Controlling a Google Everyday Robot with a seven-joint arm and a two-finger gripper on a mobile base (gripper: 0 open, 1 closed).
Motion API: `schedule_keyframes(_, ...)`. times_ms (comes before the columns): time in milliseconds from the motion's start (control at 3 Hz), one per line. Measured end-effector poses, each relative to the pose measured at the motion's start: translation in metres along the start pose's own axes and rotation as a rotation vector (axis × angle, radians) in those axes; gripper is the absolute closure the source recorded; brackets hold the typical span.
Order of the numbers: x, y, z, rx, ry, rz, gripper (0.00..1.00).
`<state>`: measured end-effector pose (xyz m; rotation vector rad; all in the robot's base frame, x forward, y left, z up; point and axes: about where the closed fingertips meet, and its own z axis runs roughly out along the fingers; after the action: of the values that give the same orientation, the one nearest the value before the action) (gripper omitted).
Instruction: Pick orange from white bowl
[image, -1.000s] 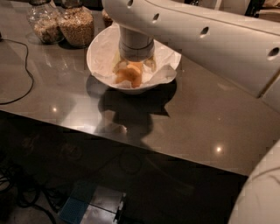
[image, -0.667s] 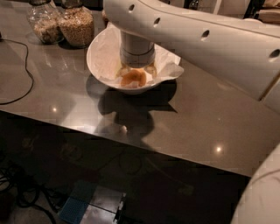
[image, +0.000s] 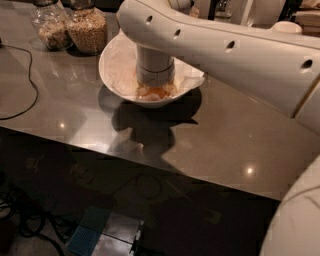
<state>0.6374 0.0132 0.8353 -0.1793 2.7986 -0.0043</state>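
Your pincer (image: 155, 85) is down inside the white bowl (image: 103, 67). It hangs straight under the thick white wrist of the arm (image: 225, 50), which reaches in from the right across the top of the view. The wrist covers nearly all of the pincer from above, so you cannot tell from here whether it is open, closed or gripping anything.

The orange (image: 159, 93) lies directly beneath the pincer, low in the bowl. Only a strip of its yellow-orange skin shows under the wrist's lower edge, tight against the pincer. You cannot tell whether the two actually touch.

Crinkled white paper (image: 188, 78) lines the bowl. It rises up the wall to the left of the pincer and pokes out over the rim to its right.

The bowl stands on the glossy grey counter (image: 225, 130), and its dark shadow falls on the near side of the pincer.

Behind the pincer and to its left, two glass jars (image: 88, 29) with grainy brown fill stand side by side, close to the bowl's far rim. Well off to the pincer's left, a thin black cable (image: 31, 85) curves across the counter.
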Motion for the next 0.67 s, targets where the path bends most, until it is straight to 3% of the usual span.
schedule_keyframes(333,-0.0033,0.009,0.0035,-0.009,-0.012,-0.029,0.48)
schedule_keyframes(667,-0.0073,0.0171,0.003,-0.011,-0.027,-0.057,0.71)
